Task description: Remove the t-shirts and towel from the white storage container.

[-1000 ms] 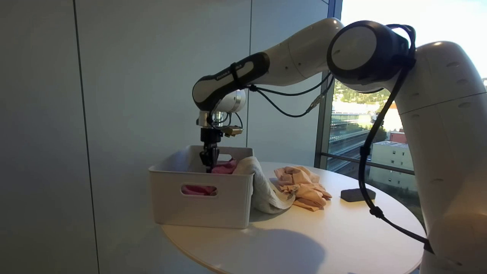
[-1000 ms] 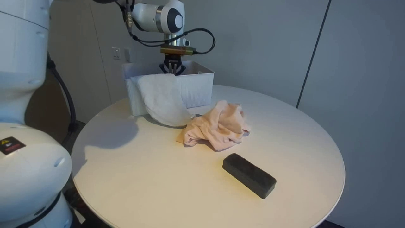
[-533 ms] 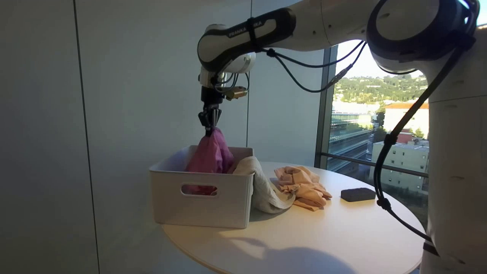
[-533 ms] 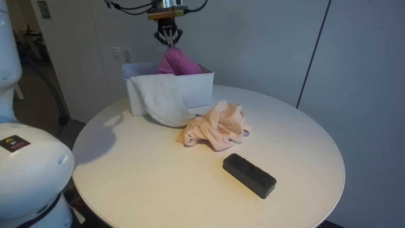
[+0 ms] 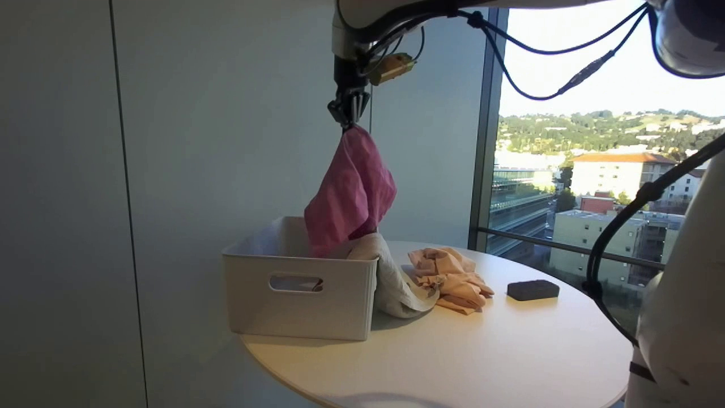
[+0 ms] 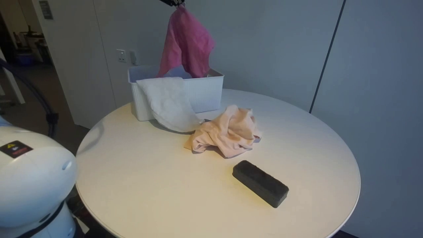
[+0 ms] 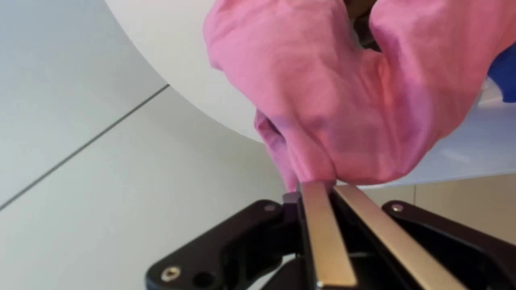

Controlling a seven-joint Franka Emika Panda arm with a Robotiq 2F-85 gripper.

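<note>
My gripper (image 5: 347,123) is shut on a pink t-shirt (image 5: 354,190) and holds it above the white storage container (image 5: 300,317). The pink t-shirt also shows in an exterior view (image 6: 188,39) and in the wrist view (image 7: 322,92), where it hangs from the fingertips (image 7: 320,185). Its lower end hangs at about rim height, partly behind the container's rim. A white towel (image 6: 170,104) drapes over the container's side onto the table. A peach t-shirt (image 6: 228,132) lies crumpled on the table beside the towel. A blue patch of something (image 7: 504,76) shows near the container wall in the wrist view.
A black block (image 6: 260,183) lies on the round white table (image 6: 158,185), away from the container. The container stands near the table's edge (image 5: 266,362). A grey wall (image 5: 243,141) is behind it, and a window (image 5: 566,187) is at the side.
My gripper was down in the container at the pink t-shirt. It has risen and lifted the t-shirt up, also moving toward the window side. The towel, peach t-shirt and container have not moved.
</note>
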